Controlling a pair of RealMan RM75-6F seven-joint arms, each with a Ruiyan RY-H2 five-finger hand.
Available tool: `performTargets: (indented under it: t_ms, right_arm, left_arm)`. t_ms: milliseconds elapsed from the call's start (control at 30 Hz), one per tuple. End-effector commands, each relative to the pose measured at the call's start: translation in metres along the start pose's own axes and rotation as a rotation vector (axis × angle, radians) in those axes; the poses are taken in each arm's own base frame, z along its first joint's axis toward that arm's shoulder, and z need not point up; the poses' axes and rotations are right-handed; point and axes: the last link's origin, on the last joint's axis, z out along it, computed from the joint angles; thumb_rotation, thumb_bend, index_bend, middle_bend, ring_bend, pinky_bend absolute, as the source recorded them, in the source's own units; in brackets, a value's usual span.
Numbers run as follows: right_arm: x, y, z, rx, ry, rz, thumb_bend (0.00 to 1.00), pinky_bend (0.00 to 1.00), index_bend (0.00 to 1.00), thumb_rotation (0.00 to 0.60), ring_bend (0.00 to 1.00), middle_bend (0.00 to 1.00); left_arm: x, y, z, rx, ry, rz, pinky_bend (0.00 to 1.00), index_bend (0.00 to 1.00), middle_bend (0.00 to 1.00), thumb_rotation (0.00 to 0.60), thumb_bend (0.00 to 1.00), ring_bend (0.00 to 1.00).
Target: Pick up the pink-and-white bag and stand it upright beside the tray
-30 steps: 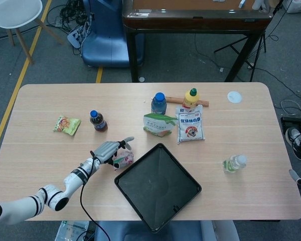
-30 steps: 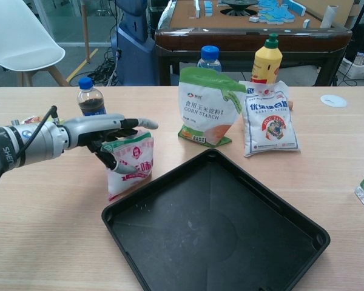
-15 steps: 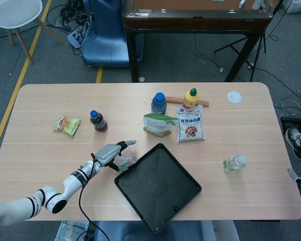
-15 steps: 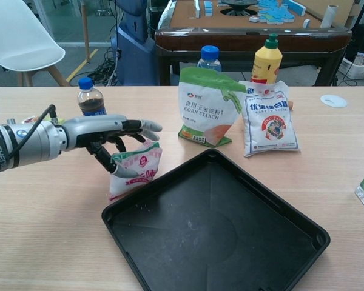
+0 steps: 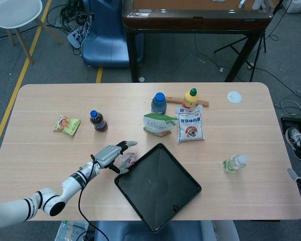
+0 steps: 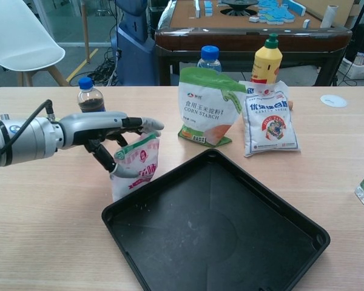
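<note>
Gripping the pink-and-white bag [image 6: 135,167] beside the tray [image 6: 230,254], the left robot hand [image 6: 112,136] hovers over the wooden table [image 6: 42,242].

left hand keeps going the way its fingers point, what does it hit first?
The left hand holds the pink-and-white bag and points toward the robot's right. Going straight on, it would probably meet the corn starch bag first, passing behind the tray corner. Depth is unclear; it could slip just in front.

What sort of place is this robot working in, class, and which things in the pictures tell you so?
Probably a robotics lab or test room, not a home. Loose cables lie on the grey floor, yellow tape marks it, and groceries such as the corn starch bag sit staged around a black tray on a bare wooden table.
</note>
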Motion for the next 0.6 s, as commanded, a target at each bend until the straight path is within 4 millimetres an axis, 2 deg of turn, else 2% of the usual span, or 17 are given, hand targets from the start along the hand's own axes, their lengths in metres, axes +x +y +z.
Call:
performTargets:
  t_ms: [33, 133, 367, 600]
  right_arm:
    - [0.0, 0.0, 0.0, 0.001, 0.0, 0.001, 0.15, 0.12, 0.16, 0.6, 0.11, 0.21]
    - [0.0, 0.001, 0.0, 0.001, 0.0, 0.003, 0.15, 0.12, 0.16, 0.6, 0.11, 0.21]
    - [0.001, 0.002, -0.001, 0.002, 0.004, 0.005, 0.15, 0.12, 0.16, 0.6, 0.11, 0.21]
    - [0.001, 0.001, 0.0, 0.008, 0.006, 0.006, 0.15, 0.12, 0.16, 0.6, 0.11, 0.21]
  left_arm:
    - [-0.001, 0.001, -0.002, 0.005, -0.005, 0.01, 0.25, 0.0, 0.04, 0.6, 0.21, 0.0]
    - [-0.003, 0.001, -0.003, 0.012, -0.008, 0.02, 0.23, 0.0, 0.03, 0.6, 0.21, 0.0]
    - [-0.002, 0.007, -0.005, 0.005, -0.002, 0.027, 0.11, 0.0, 0.0, 0.6, 0.19, 0.0]
    - [0.006, 0.012, -0.012, -0.006, 0.019, 0.027, 0.09, 0.0, 0.0, 0.6, 0.18, 0.0]
